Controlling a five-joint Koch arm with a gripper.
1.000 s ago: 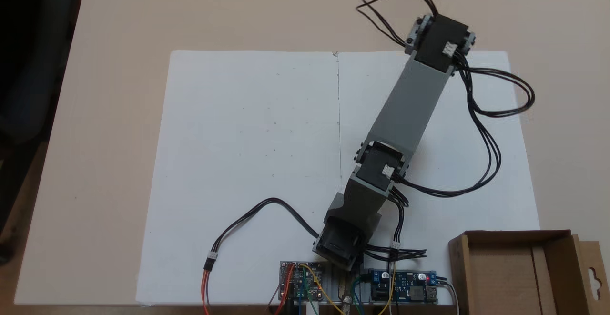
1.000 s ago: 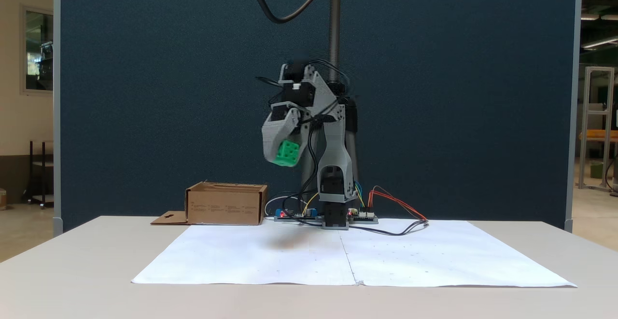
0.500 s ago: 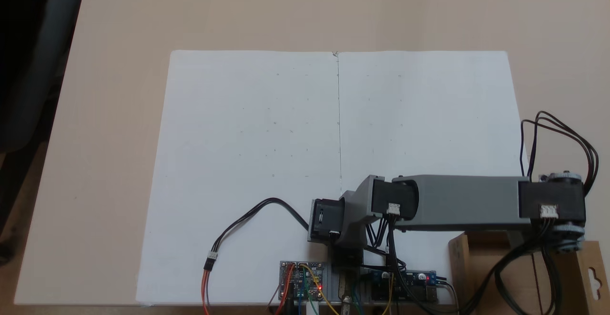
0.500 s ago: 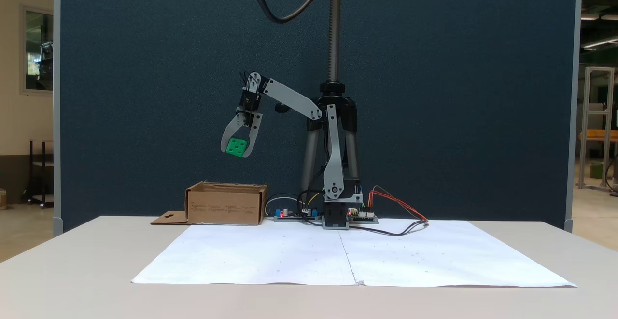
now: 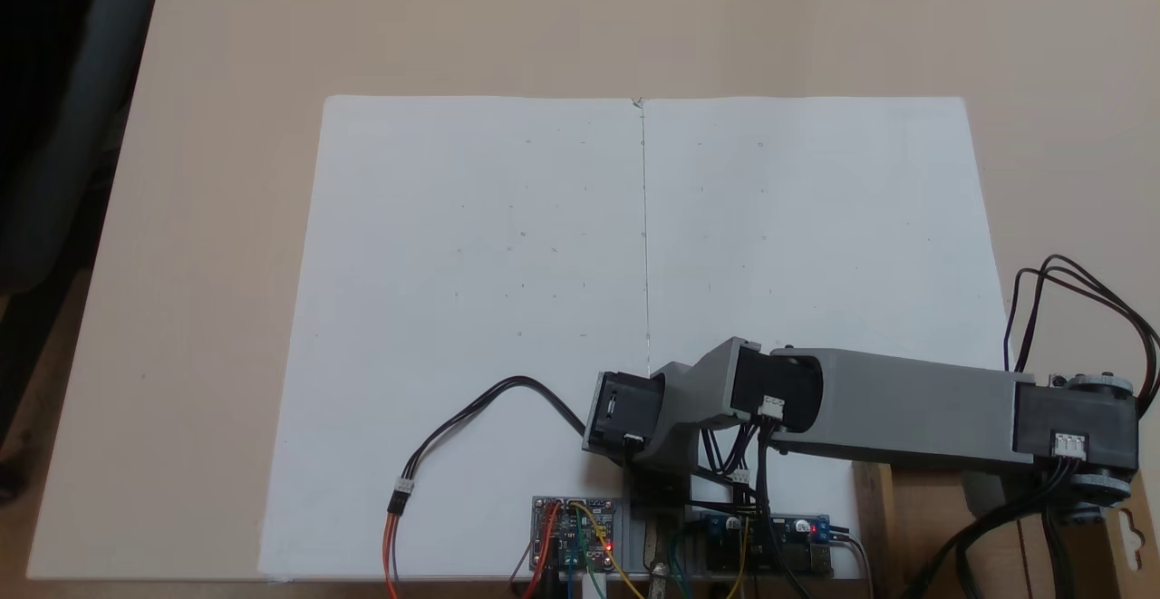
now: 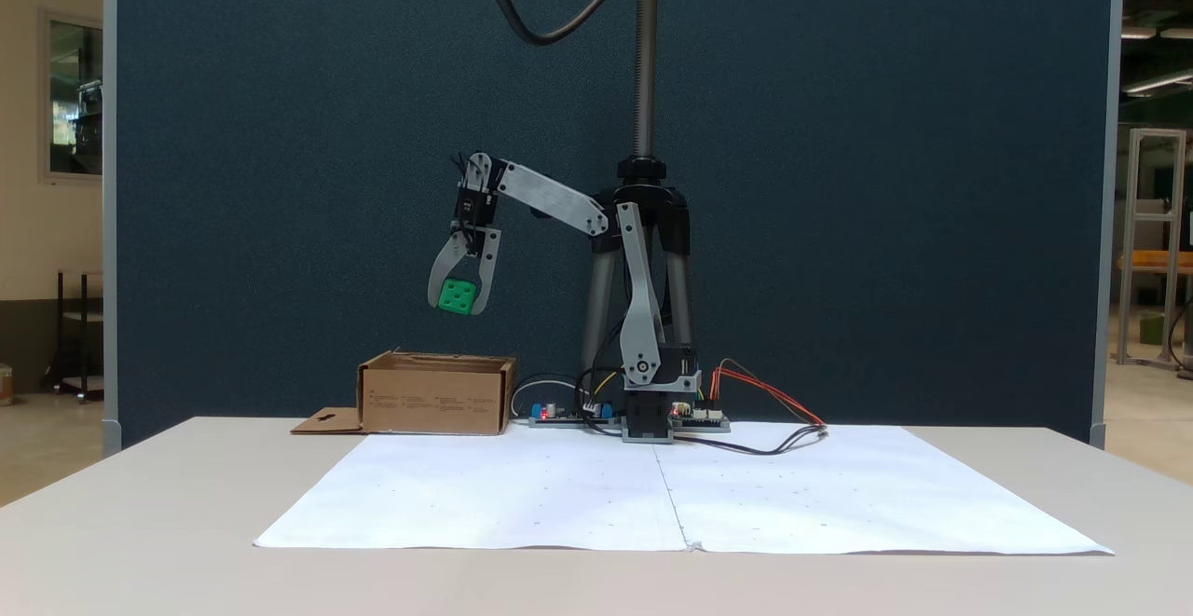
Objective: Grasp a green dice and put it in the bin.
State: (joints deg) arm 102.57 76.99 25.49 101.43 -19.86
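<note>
While set on the beige table (image 6: 140,523) beside the white paper sheet (image 6: 578,495), sits low-walled and brown, a corrugated cardboard bin (image 6: 436,399) with its flat side flap (image 6: 326,423) spread out toward the left of a fixed view. Hangs well above that bin with grey jaws clamped on both sides of the cube: gripper (image 6: 459,301). Shows bright green, rounded at the edges, sunken round pips on the near face: green dice (image 6: 458,295).
</note>
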